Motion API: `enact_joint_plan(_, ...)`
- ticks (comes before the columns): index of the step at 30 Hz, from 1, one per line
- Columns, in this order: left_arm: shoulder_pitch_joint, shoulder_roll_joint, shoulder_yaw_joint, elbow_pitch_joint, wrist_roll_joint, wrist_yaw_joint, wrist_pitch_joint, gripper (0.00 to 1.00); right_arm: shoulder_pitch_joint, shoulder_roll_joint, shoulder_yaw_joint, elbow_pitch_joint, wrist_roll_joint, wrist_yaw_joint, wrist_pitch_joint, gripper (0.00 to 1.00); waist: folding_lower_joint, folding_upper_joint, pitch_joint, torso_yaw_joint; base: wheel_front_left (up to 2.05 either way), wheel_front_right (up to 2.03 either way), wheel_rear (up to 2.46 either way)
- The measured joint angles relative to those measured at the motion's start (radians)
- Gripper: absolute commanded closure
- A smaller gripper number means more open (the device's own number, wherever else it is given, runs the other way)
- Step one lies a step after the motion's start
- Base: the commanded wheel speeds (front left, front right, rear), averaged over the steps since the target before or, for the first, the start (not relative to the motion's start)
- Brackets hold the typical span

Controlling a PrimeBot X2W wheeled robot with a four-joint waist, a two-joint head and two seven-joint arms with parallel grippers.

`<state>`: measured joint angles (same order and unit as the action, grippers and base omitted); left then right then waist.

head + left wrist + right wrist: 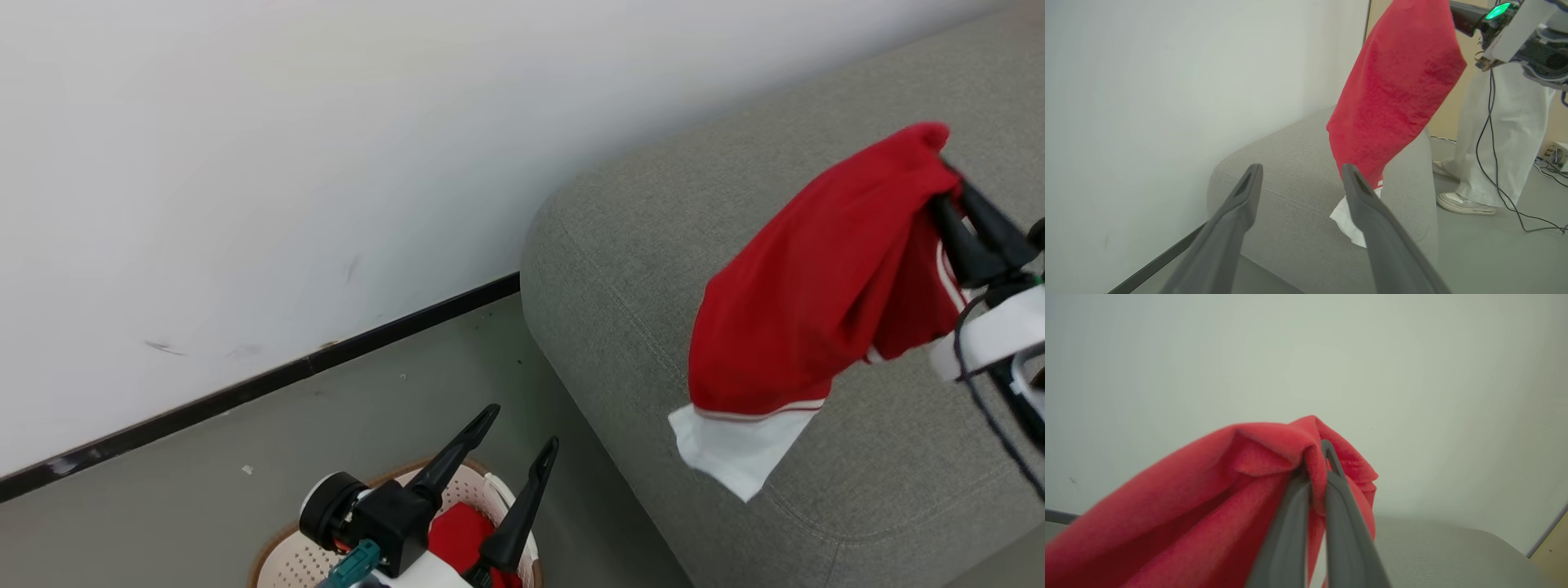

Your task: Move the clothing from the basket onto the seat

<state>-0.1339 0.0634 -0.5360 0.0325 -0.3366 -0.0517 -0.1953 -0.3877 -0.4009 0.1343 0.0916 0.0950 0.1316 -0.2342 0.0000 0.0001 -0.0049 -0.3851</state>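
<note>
a red garment (816, 278) hangs in the air over the seat (653, 245), bunched at its upper end and draping down to a white hem (739, 449) edged with thin stripes. whether that hem touches the grey cushion or hangs just above it cannot be told. the right end effector (947, 184) holds the bunched top, its two dark fingers pressed together with a fold of red cloth pinched between them, as the right wrist view shows up close. a second red piece (457, 531) lies inside the basket (273, 547), which stands on the floor (245, 441) just beside the seat's rounded corner. the left end effector (522, 429) hovers above the basket with its fingers spread apart and nothing between them, pointing toward the seat. behind everything runs a pale wall (245, 163) with a dark baseboard (392, 327). in the left wrist view, a person's legs (1506, 134) in light trousers and pale shoes stand on the floor beyond the seat.
</note>
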Motion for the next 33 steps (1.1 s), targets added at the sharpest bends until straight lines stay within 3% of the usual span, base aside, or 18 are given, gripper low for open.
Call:
enact_joint_plan(8,-0.021,0.009,0.007,-0.043,0.027,0.019,0.002,0.00,-0.173,-0.078,-0.073,0.122,0.053,0.000,0.038,1.00,0.0001,0.0000,0.048,0.014,0.00,0.00,0.00)
enact_joint_plan(22,-0.093,0.009,-0.037,-0.132,0.081,0.027,0.061,0.00,-0.314,-0.184,-0.164,0.284,0.071,0.000,0.045,1.00,0.0001,0.0000,0.156,0.058,0.00,0.00,0.00)
enact_joint_plan(28,-0.126,0.012,-0.051,-0.158,0.095,0.021,0.082,0.00,-0.318,-0.178,-0.187,0.357,0.071,0.000,0.027,1.00,0.0001,0.0000,0.208,0.082,0.00,0.00,0.00)
enact_joint_plan(33,-0.150,0.016,-0.057,-0.177,0.101,0.020,0.104,0.00,-0.313,-0.131,-0.183,0.417,0.070,0.000,0.013,1.00,0.0000,0.0000,0.251,0.102,0.00,0.00,0.00)
